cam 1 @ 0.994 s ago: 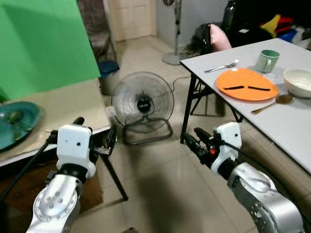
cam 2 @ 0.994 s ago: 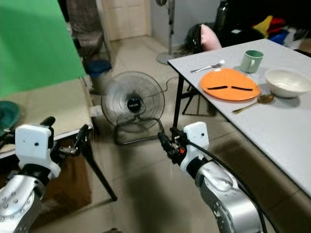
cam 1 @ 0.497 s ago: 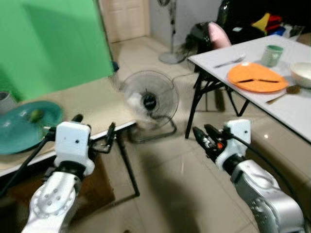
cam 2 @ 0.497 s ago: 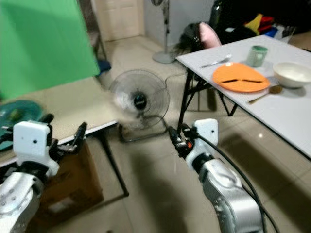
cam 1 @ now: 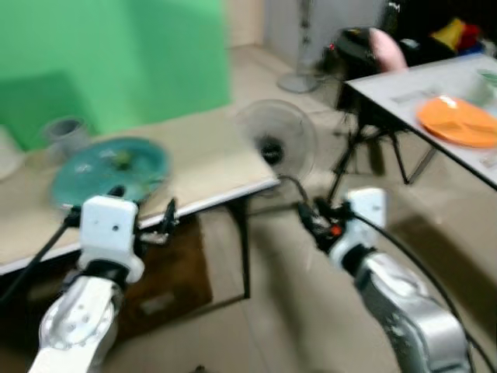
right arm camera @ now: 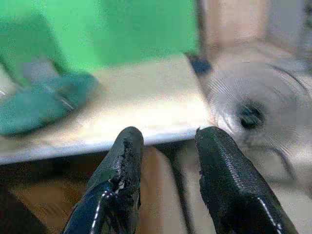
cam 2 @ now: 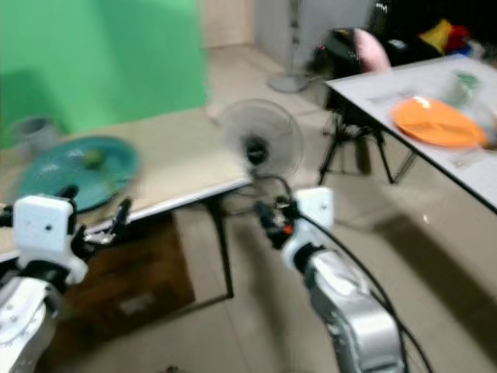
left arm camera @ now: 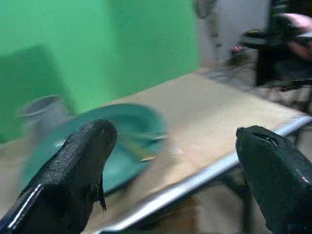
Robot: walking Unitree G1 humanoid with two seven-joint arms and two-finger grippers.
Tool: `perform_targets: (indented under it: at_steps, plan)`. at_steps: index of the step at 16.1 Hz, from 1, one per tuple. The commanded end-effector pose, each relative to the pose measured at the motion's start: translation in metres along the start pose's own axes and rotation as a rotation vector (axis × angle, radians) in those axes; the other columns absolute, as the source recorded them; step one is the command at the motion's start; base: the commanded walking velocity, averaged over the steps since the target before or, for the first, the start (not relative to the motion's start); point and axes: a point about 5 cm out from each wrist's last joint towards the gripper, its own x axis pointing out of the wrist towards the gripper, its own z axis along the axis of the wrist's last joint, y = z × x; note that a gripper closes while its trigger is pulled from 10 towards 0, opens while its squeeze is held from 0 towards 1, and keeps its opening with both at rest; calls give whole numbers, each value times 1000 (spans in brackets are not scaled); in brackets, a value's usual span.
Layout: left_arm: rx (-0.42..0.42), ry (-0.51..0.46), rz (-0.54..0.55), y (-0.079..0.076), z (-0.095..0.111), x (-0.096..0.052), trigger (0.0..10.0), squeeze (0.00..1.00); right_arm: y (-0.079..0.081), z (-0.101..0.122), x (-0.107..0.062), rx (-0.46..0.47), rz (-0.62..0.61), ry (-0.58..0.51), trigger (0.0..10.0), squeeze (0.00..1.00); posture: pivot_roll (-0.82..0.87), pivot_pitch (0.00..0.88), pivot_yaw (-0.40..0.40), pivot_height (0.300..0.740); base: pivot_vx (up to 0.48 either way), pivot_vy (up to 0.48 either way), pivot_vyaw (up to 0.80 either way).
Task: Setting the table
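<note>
Partly set, judging by the layout: white tabletop [cam 2: 435, 101] on the right already has an orange plate [cam 2: 436, 121] with a mug [cam 2: 463, 78] just beyond it. Frames are blurred, so finer detail there is unreadable.

What looks left: a teal plate [cam 1: 110, 165] sits on the beige tabletop [cam 1: 210, 159] to the left, with a grey cup [cam 1: 65, 134] just behind it. Something small lies on the teal plate; can't tell what. Likely the next item to fetch.

Left tool [left arm camera: 175, 165]: fingers spread wide, empty, touching nothing. It's held in front of the beige tabletop edge, pointing at the teal plate, not yet over it.

Right tool [right arm camera: 168, 173]: fingers slightly parted, empty, held above tabletop height in front of the gap between the two tabletops, near the floor fan [cam 1: 276, 140].

Both tools are well apart from any tableware.
</note>
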Motion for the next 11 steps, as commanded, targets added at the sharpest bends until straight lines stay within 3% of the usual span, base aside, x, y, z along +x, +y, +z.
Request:
perform_targets:
  at_steps: [1,7,11]
  plan:
    - [0,-5,-2,-2,2,0,10000,0,-6,-2,-2,5,-20,14,10000,0,-14,6,52,740,0,322,0]
    - [-68,-35,50,-1,7,0,10000,0,3,-1,3,-12,52,28,10000,0,5,4,41,740,0,53,0]
    - [-49,-30,40,-2,7,-2,10000,0,8,-1,9,-25,86,32,10000,0,16,0,30,740,0,0,800]
